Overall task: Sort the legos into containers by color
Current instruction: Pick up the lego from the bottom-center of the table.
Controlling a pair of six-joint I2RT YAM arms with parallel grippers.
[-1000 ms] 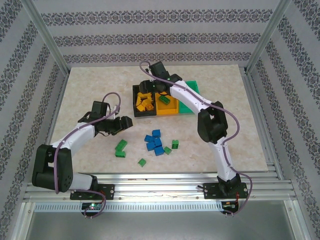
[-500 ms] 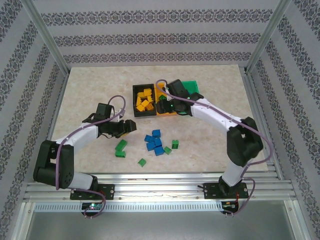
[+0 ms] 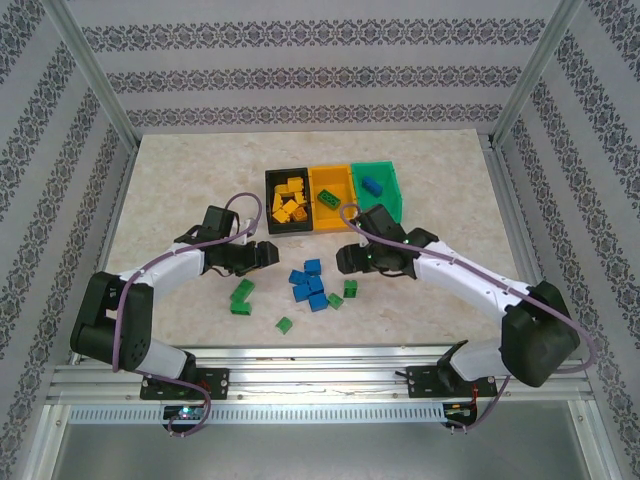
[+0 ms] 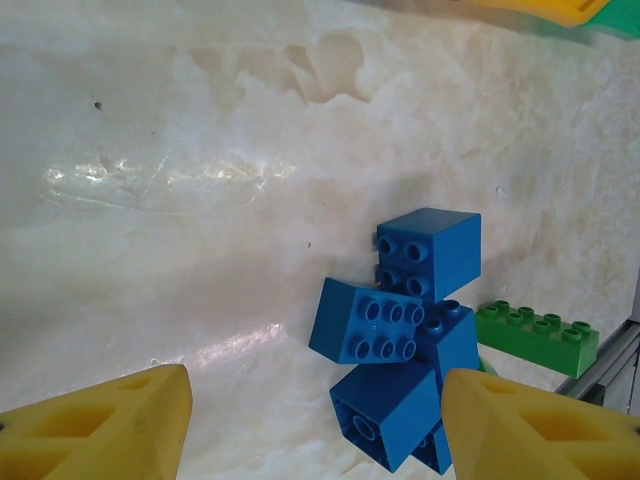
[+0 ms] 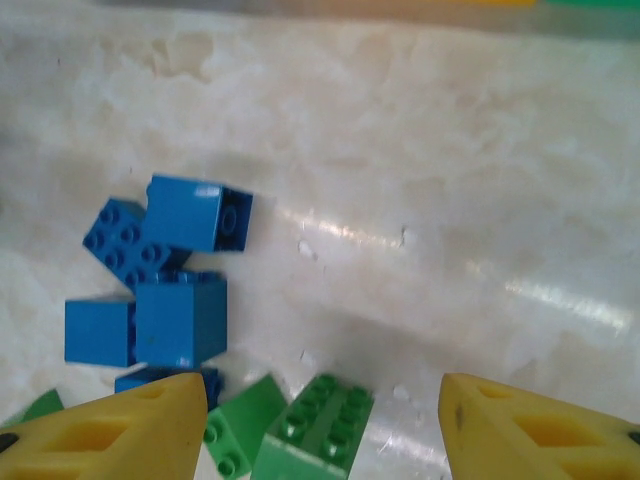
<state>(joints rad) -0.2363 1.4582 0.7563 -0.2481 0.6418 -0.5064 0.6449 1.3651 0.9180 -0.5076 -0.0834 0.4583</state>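
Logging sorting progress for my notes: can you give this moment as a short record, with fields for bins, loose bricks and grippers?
black bin: yellow bricks inside
orange-yellow bin: one green brick
green bin: one blue brick
loose on table: blue cluster, scattered green bricks
left gripper: open, empty
right gripper: open, empty

Green legos [image 5: 315, 425] half beyond the right wrist view's bottom edge (containers [image 5: 380, 6] just a blurred strip above)

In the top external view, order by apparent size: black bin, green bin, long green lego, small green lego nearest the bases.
1. black bin and green bin: alike, unranked
2. long green lego
3. small green lego
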